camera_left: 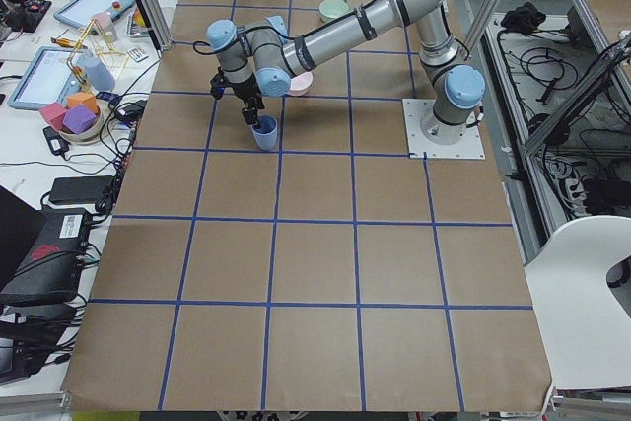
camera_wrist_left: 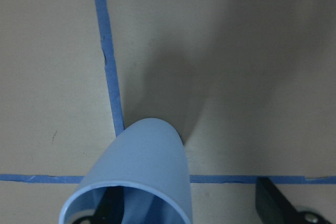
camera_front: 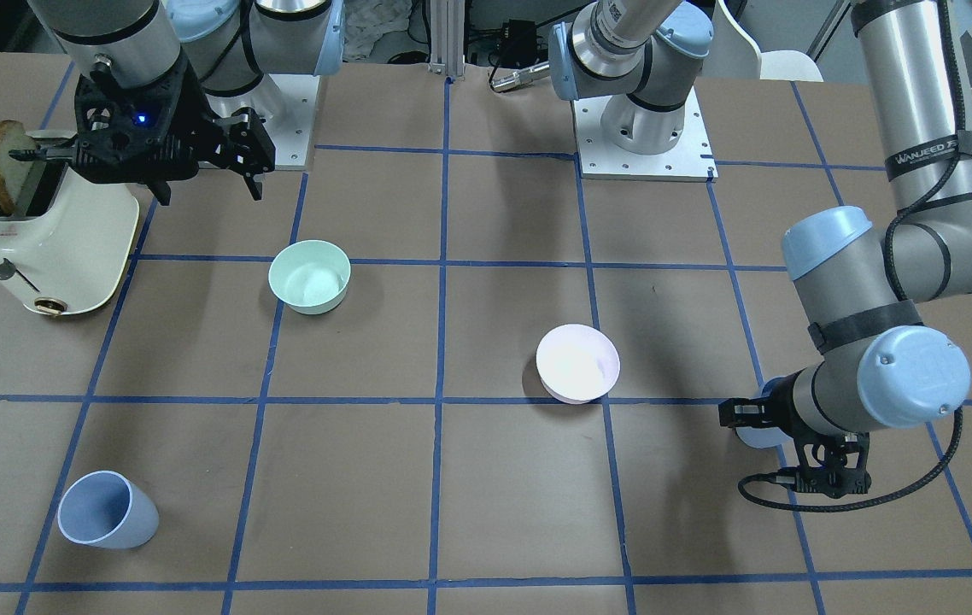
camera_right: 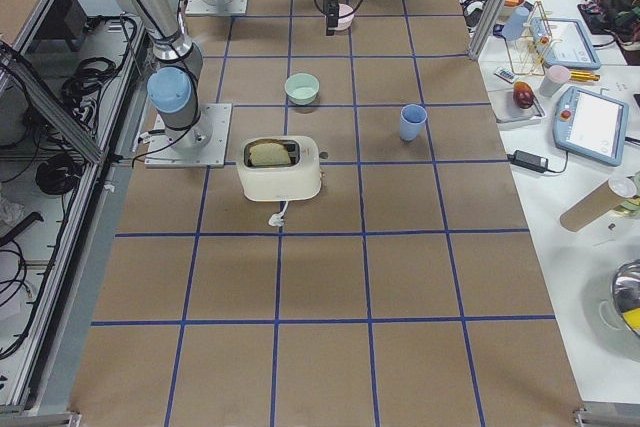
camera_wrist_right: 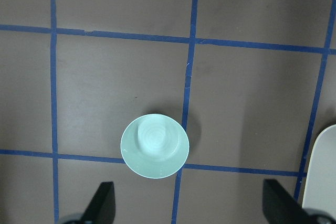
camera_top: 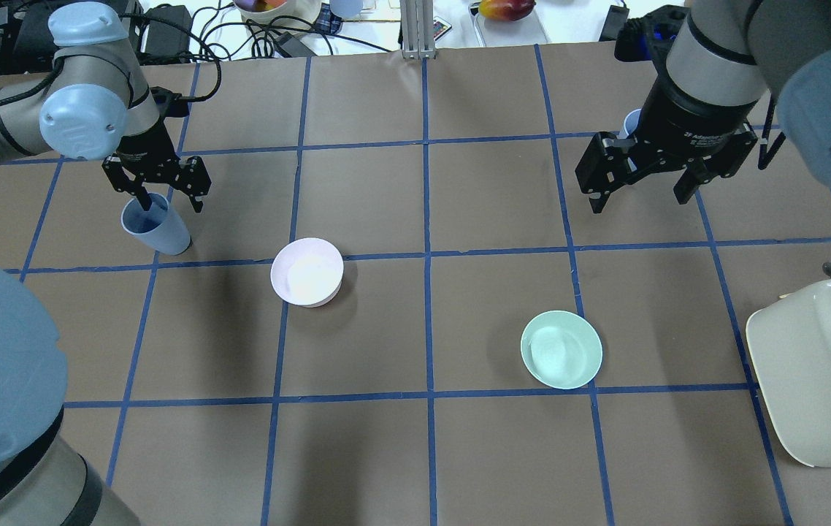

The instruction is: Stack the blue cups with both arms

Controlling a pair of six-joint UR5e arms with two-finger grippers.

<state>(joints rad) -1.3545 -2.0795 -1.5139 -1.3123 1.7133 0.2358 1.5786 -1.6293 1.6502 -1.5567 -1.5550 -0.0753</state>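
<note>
Overhead view: the left gripper (camera_top: pixel 169 204) sits low over the first blue cup (camera_top: pixel 160 234), which stands upright on the table (camera_top: pixel 386 453). One finger is inside the rim and the other outside, spread apart and not clenched on the wall. The right gripper (camera_top: pixel 638 203) hangs above the table, spread wide with nothing in it. The second blue cup (camera_top: pixel 632 121) shows only as a sliver behind it. The pink bowl (camera_top: pixel 307 272) lies near the first cup. The mint bowl (camera_top: pixel 561 349) lies nearer the toaster (camera_top: pixel 810 380).

Front-facing view: the second cup stands alone near the operators' edge, well apart from both bowls. The first is mostly hidden behind the left wrist.

Left wrist view: the cup wall fills the lower frame. A dark finger appears to sit inside the rim, though the frame edge cuts it off. The other finger stands clear of the wall.

Right wrist view: both fingertips are spread at the lower corners, with the mint bowl on the table between them.
</note>
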